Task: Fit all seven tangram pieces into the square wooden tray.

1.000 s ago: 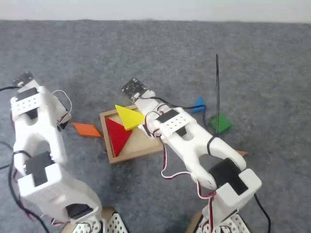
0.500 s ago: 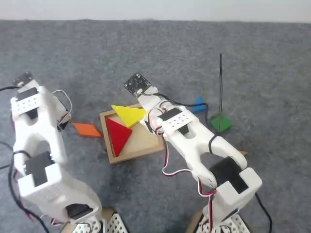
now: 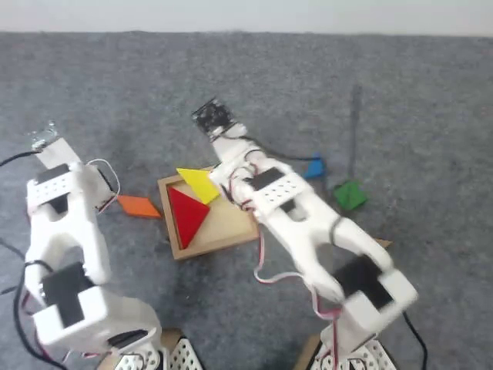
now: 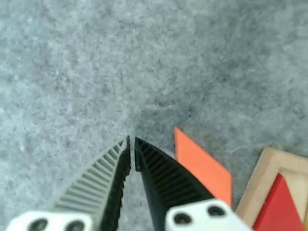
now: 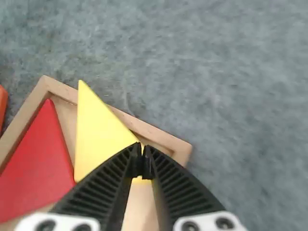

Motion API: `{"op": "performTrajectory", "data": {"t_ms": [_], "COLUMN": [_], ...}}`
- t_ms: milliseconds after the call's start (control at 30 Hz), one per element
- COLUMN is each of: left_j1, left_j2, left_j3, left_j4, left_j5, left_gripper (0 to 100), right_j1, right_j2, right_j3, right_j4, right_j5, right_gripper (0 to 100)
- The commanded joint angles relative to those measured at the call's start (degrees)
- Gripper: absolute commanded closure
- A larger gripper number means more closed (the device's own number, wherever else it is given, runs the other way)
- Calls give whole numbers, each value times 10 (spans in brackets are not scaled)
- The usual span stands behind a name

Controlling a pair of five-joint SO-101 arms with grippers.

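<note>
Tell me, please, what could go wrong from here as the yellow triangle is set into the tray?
1. The yellow triangle has a tip lying across the tray rim; left as it is, it may rest tilted rather than flat.
2. The right gripper is shut above it and doesn't hold it, so it could swivel or slip if pushed.
3. It sits close beside the red triangle and may ride onto it or nudge it.

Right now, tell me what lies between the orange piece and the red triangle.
A strip of carpet, then the tray's wooden rim, plain in the left wrist view.
</note>
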Motion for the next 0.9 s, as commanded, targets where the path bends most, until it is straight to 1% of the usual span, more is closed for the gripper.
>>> {"op": "performTrajectory", "data": {"t_ms": [0, 67, 167, 233, 333, 400, 533, 600, 767, 867], "left_j1": [18, 20, 18, 19, 20, 20, 19, 18, 18, 18], "left_j2": [-43, -44, -42, -43, -45, -45, -45, -45, -45, -45], "left_j3": [8, 9, 9, 9, 9, 9, 9, 9, 9, 10], "left_j4": [-18, -18, -18, -18, -18, -18, -18, -18, -18, -22], "left_j5": [-29, -29, -29, -29, -29, -29, -29, -29, -29, -29], "left_gripper": [988, 988, 988, 988, 988, 988, 988, 988, 988, 988], "right_j1": [-22, -24, -22, -23, -38, -52, -77, -79, -56, -42], "right_j2": [80, 123, 167, 185, 202, 204, 204, 204, 201, 171], "right_j3": [-123, -181, -264, -302, -335, -336, -336, -336, -337, -335], "right_j4": [-21, 6, 86, 133, 175, 188, 218, 225, 226, 239], "right_j5": [-10, -9, -9, -9, -8, 11, 78, 98, 103, 100], "right_gripper": [989, 989, 989, 991, 991, 991, 991, 991, 991, 991]}}
